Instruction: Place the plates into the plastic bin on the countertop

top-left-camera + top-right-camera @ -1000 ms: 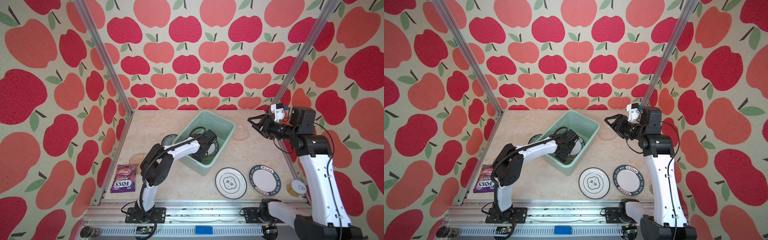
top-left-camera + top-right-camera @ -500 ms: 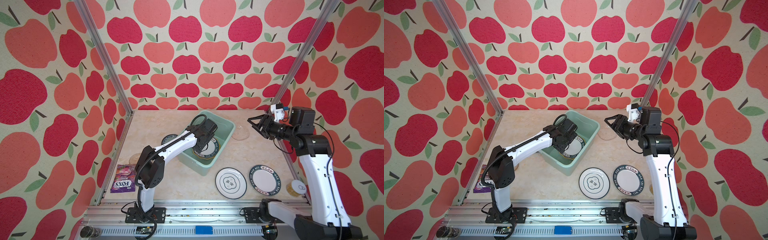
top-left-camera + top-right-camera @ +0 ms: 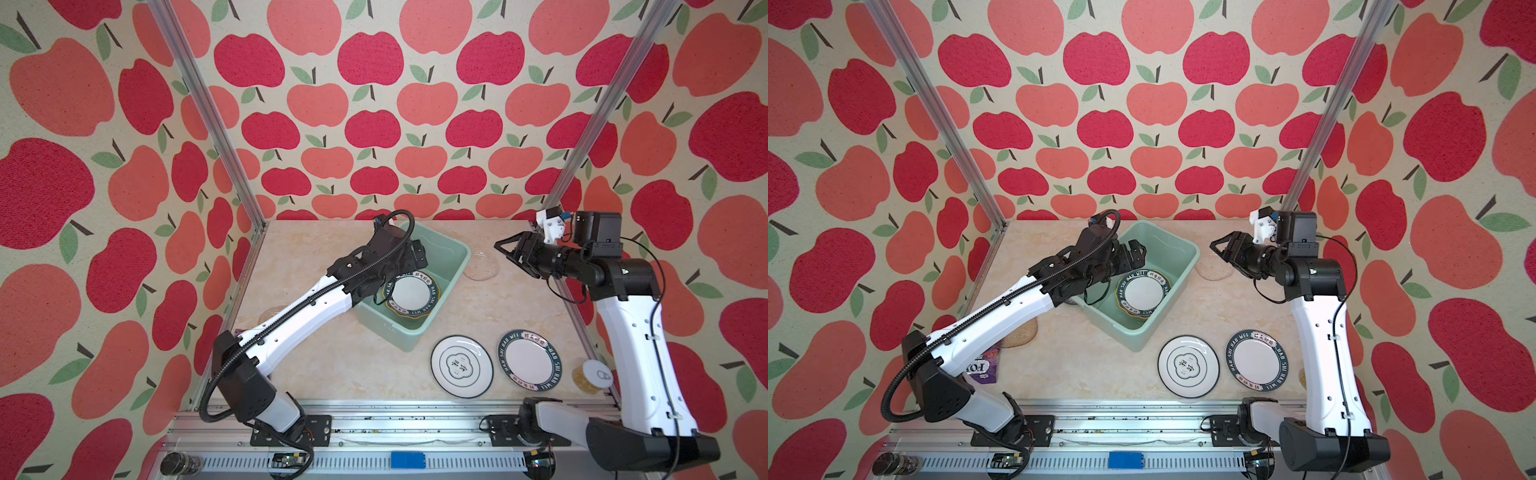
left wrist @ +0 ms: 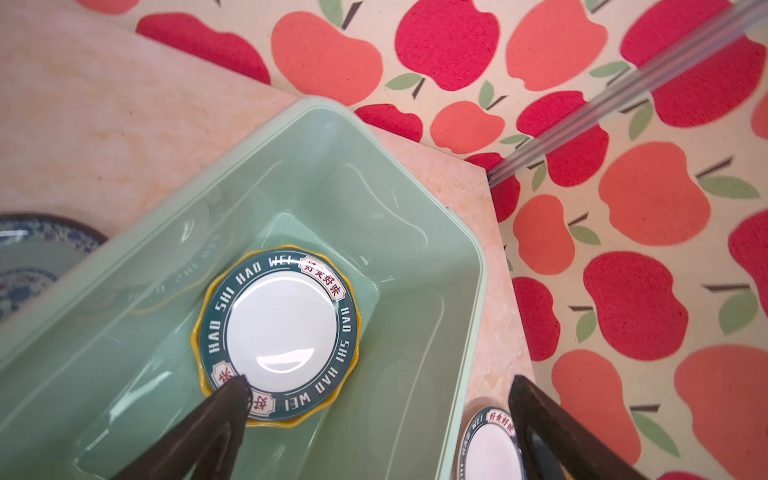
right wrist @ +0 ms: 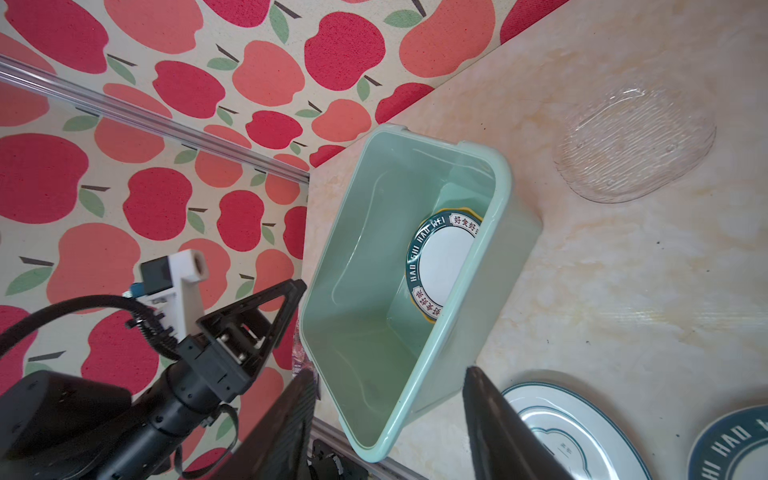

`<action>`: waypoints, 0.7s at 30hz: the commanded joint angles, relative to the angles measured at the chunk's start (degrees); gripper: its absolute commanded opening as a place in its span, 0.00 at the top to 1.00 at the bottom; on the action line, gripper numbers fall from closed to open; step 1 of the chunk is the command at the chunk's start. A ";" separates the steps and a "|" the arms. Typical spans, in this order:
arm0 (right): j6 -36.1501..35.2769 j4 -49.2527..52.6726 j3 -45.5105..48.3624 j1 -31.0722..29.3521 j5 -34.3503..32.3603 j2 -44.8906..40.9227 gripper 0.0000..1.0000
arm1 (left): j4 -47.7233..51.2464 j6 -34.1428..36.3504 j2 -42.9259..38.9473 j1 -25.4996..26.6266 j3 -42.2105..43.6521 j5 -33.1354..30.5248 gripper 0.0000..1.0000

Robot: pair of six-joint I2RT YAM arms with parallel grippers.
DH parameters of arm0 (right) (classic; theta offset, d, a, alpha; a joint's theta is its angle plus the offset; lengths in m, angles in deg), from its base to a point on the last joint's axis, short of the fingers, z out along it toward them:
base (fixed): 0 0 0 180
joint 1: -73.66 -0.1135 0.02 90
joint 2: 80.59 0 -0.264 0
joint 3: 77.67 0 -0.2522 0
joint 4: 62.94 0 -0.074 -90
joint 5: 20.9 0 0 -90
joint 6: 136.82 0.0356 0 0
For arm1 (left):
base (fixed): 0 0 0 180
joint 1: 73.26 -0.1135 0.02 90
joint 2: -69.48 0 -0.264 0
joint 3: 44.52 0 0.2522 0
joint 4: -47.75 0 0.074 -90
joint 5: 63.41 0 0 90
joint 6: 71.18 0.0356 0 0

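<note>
The mint-green plastic bin (image 3: pixel 459 259) stands on the beige countertop (image 3: pixel 332 365). In it a white plate with a dark lettered rim (image 4: pixel 280 322) lies on a yellow scalloped plate (image 4: pixel 198 332). My left gripper (image 4: pixel 380 382) hangs open and empty above the bin's left side. Near the front lie a white emblem plate (image 3: pixel 461 366) and a second lettered plate (image 3: pixel 529 360). A clear glass plate (image 3: pixel 481 264) rests right of the bin. My right gripper (image 3: pixel 509 253) hovers open and empty just right of it. A small dark patterned plate (image 4: pixel 25 257) sits beside the bin, under my left arm.
A purple candy bag (image 3: pixel 984 365) lies at the left front, partly under my left arm. A pale round thing (image 3: pixel 1019 332) sits near it. A yellow jar with a white lid (image 3: pixel 594 376) stands at the right front. Aluminium rails edge the countertop.
My left gripper has lifted out of the bin, away from the lettered plate, and its jaws have spread wider. The right arm has stayed where it was.
</note>
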 commanded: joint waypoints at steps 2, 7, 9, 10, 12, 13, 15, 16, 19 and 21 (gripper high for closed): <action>-8.79 9.88 -2.64 0.38 -3.77 1.17 0.39 | -2.68 28.71 -7.18 1.08 4.80 10.03 0.01; -11.46 13.99 -0.79 0.39 -6.21 0.33 0.40 | 7.33 46.64 -15.06 4.75 6.82 14.62 0.01; -11.36 14.97 0.77 0.44 -6.41 -0.35 0.40 | 11.68 49.42 -16.89 6.17 6.17 13.17 0.01; -11.09 15.58 2.18 0.38 -5.98 -0.94 0.39 | 13.98 50.02 -17.79 6.55 5.75 13.59 0.01; -10.66 16.17 5.02 0.22 -4.95 -1.97 0.39 | 17.30 50.98 -18.94 7.58 5.18 13.73 0.01; -10.65 16.42 7.13 -0.17 -4.78 -2.68 0.40 | 18.73 51.70 -19.61 8.84 5.12 14.08 0.00; -11.59 16.72 11.15 -1.58 -4.87 -3.54 0.39 | 21.02 53.91 -20.76 11.39 5.74 15.03 0.00; -12.38 17.07 13.23 -2.43 -5.03 -3.57 0.40 | 22.00 55.75 -21.15 13.63 6.29 13.60 0.01; -13.22 17.69 18.59 -4.50 -4.93 -2.36 0.39 | 25.22 58.66 -21.19 19.83 7.10 10.72 0.01; -11.85 16.45 22.65 -5.72 -4.07 -1.97 0.39 | 27.35 58.94 -20.21 23.41 6.84 9.29 0.01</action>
